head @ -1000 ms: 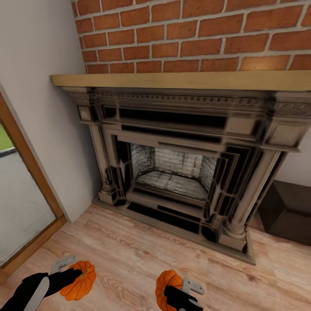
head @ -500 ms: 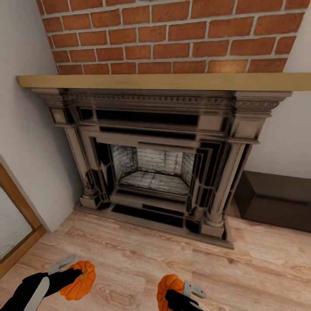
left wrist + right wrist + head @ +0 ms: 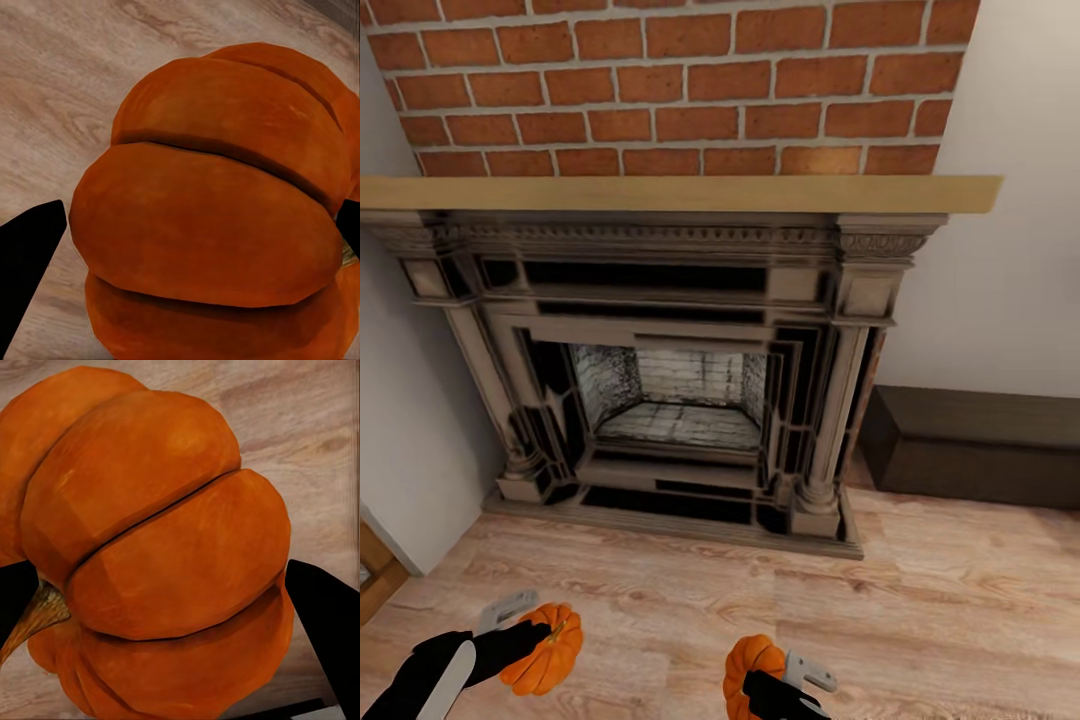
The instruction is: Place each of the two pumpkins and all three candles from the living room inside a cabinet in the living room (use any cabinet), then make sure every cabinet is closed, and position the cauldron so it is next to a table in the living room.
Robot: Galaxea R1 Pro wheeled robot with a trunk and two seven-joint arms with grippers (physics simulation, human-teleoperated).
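My left gripper [image 3: 525,630] low over the wood floor [image 3: 920,610], clamped on one pumpkin [image 3: 545,648], my right gripper [image 3: 765,680] gripping the other pumpkin [image 3: 748,668], fireplace [image 3: 660,380] ahead, dark cabinet [image 3: 970,445] at right.

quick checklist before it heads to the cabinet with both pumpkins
1. Left end effector shut on the left pumpkin: ok; black fingers flank it in the left wrist view.
2. Right end effector shut on the right pumpkin: ok.
3. Cabinet in sight, right of the fireplace: ok.
4. Cabinet drawer open to receive them: not ok; its top and side show, no open drawer.
5. Wood floor toward the cabinet free of obstacles: ok.
6. Candles and cauldron located: cannot tell.
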